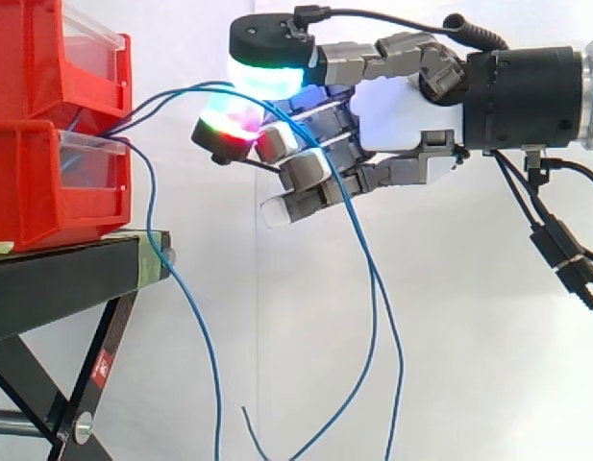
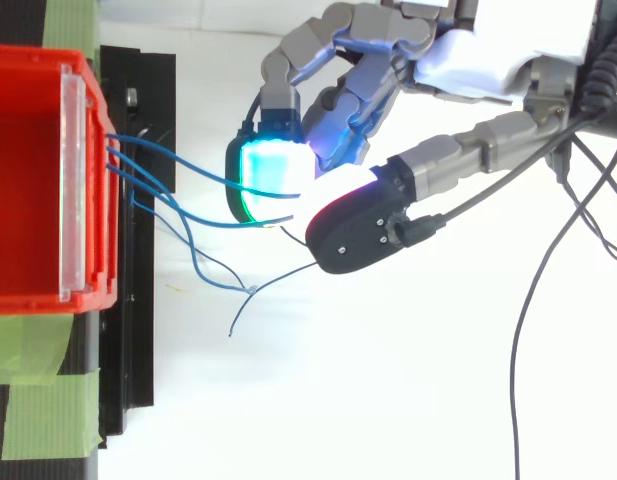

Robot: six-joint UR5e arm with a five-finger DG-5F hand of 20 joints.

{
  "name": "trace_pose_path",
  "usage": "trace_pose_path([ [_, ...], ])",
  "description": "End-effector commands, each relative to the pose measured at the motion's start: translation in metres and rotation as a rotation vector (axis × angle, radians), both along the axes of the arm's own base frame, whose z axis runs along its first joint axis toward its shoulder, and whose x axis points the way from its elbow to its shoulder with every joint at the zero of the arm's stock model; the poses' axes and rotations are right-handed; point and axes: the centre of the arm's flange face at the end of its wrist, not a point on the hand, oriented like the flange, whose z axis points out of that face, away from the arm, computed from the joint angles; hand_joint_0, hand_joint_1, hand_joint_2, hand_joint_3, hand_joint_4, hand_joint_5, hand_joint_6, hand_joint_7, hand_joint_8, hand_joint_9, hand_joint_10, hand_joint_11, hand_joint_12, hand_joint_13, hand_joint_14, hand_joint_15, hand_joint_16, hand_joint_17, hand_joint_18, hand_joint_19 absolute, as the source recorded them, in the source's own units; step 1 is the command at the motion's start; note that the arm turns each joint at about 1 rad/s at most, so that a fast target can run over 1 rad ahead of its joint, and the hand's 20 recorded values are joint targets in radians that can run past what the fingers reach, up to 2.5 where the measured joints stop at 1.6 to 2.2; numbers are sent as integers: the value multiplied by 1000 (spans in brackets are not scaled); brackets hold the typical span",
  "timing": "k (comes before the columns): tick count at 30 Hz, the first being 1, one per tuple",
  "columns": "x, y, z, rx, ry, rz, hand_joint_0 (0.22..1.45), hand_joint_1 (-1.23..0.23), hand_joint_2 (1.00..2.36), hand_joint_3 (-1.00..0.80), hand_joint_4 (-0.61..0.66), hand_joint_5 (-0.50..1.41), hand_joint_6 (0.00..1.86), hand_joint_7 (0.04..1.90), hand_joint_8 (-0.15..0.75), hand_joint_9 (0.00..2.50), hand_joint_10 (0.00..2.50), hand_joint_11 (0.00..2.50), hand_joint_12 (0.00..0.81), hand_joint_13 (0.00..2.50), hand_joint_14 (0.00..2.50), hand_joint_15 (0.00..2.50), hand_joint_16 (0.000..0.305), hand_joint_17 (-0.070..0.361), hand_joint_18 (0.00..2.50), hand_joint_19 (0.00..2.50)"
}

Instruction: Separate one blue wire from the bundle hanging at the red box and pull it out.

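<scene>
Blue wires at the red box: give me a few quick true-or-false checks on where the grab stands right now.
1. The fingers of the hand pinch a blue wire beside the red bins. True.
2. The bins sit on a white table. False: they sit on a black stand.
3. More wire hangs down below the hand. True.
4. The blue wire is already clear of the bins. False: it runs from the bins' front to the hand.
5. In the side view the arm enters from the left. False: from the right.

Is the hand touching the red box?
No, the hand is clear of the red box, with blue wires spanning the gap.
</scene>
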Motion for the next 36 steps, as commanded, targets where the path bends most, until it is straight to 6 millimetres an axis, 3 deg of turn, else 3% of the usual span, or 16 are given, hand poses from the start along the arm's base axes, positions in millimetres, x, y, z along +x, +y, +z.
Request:
trace_pose_path([
  [1,0,0,0,0,0,0,653,-835,1020,-37,154,-201,906,910,364,1087,19,1183,463,1259,22,1144,56,127,769,501],
  [12,0,0,0,0,0,0,607,-901,1021,-128,217,-231,893,913,335,921,20,1151,440,1154,24,1126,58,130,688,488],
  [27,0,0,0,0,-2,1,648,-991,1022,-183,251,-254,865,924,327,740,20,1095,450,1020,26,1054,60,135,636,360],
  [34,0,0,0,0,-2,1,645,-995,1021,-207,241,-248,857,901,328,756,20,1089,451,1015,26,1054,60,135,632,373],
  [36,0,0,0,0,-3,1,606,-915,1018,-251,215,-228,850,902,340,875,20,1098,455,1084,27,1064,58,132,644,434],
])
